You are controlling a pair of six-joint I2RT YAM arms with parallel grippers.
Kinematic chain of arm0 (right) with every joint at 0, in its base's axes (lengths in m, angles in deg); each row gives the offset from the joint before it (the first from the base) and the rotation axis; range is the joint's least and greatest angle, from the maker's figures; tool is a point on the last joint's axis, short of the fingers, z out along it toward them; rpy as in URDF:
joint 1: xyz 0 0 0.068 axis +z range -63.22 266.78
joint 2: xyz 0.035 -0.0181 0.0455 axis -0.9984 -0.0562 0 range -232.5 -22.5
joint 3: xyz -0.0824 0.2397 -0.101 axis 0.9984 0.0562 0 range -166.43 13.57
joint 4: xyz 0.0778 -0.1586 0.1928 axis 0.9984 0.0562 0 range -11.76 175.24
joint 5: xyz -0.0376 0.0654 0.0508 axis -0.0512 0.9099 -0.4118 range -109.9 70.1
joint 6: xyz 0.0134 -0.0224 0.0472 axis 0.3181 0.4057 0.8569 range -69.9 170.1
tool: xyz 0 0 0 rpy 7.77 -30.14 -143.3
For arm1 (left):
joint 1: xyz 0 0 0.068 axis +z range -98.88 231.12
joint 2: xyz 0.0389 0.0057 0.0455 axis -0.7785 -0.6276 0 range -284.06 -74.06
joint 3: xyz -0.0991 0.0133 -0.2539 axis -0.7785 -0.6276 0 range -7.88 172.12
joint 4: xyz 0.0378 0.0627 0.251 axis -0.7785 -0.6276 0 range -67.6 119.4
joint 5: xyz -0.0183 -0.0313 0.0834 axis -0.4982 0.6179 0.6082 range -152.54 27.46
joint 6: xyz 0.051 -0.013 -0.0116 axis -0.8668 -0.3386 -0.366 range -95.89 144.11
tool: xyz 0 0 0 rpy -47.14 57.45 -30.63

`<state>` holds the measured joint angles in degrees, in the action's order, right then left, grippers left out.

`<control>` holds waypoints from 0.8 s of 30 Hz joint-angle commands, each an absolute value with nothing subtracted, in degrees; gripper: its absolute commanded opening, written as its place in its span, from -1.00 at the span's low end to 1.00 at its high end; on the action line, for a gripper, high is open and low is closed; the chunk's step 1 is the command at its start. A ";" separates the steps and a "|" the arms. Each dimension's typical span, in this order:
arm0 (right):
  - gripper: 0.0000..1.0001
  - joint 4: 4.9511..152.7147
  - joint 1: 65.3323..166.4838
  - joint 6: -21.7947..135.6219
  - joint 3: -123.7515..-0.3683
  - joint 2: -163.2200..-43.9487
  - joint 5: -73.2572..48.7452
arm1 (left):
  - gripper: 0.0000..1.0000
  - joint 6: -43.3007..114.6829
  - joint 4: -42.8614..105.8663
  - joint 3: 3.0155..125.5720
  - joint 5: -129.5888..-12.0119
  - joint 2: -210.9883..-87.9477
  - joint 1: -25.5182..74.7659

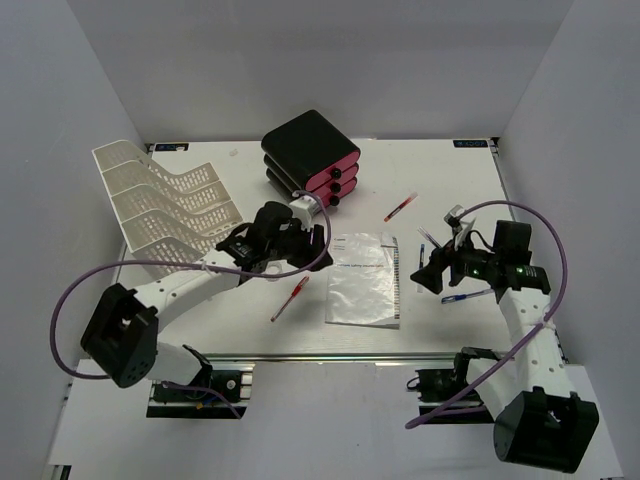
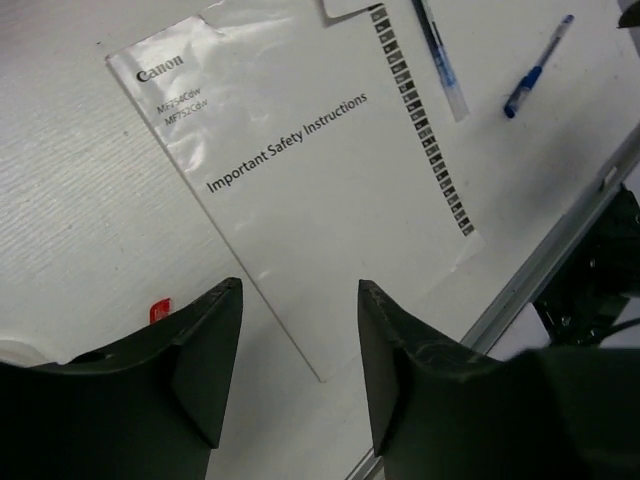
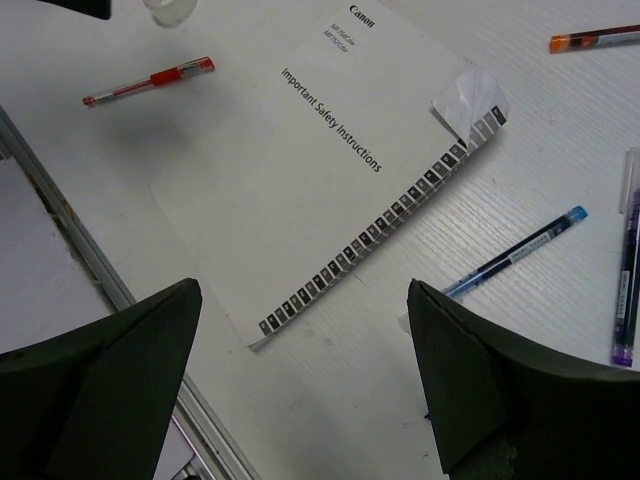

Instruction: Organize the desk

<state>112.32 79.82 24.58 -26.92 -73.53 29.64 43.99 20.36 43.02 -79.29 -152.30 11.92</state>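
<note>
The left gripper and right gripper were seen spread, empty; the booklet near the desk's front edge was judged limp, best pinched at a corner.

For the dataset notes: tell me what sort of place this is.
Likely a robot test cell staged as an office: grey walls enclose the desk, which holds a paper tray and drawer unit.

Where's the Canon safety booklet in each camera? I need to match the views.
Top external: booklet at the middle of the desk.
Left wrist: booklet fills the centre, running to the top edge.
Right wrist: booklet upper centre, lying diagonally.
Shared landmark: metal front rail, near the booklet in all three.
</note>
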 commanded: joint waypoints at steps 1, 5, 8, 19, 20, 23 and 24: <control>0.76 109.00 80.71 25.58 -27.91 -75.66 30.91 | 0.17 42.49 19.73 46.44 -75.71 -154.21 11.57; 0.52 106.99 82.29 27.67 -29.23 -79.36 28.98 | 0.20 39.67 22.27 47.85 -81.59 -158.86 12.36; 0.43 105.66 83.61 30.23 -29.75 -82.18 26.69 | 0.58 41.07 27.00 45.57 -85.29 -159.14 12.36; 0.77 99.34 91.44 37.88 -31.51 -91.14 14.30 | 0.95 38.35 25.18 46.44 -87.06 -159.93 12.89; 0.77 98.90 91.87 38.32 -31.60 -92.63 13.25 | 0.95 38.52 25.35 46.35 -87.50 -160.19 12.89; 0.76 97.31 93.20 39.46 -32.65 -95.61 12.18 | 0.96 38.88 26.41 45.74 -87.85 -160.55 12.89; 0.76 97.14 93.72 39.55 -32.92 -96.50 12.18 | 0.96 39.14 26.58 45.65 -87.85 -160.72 12.89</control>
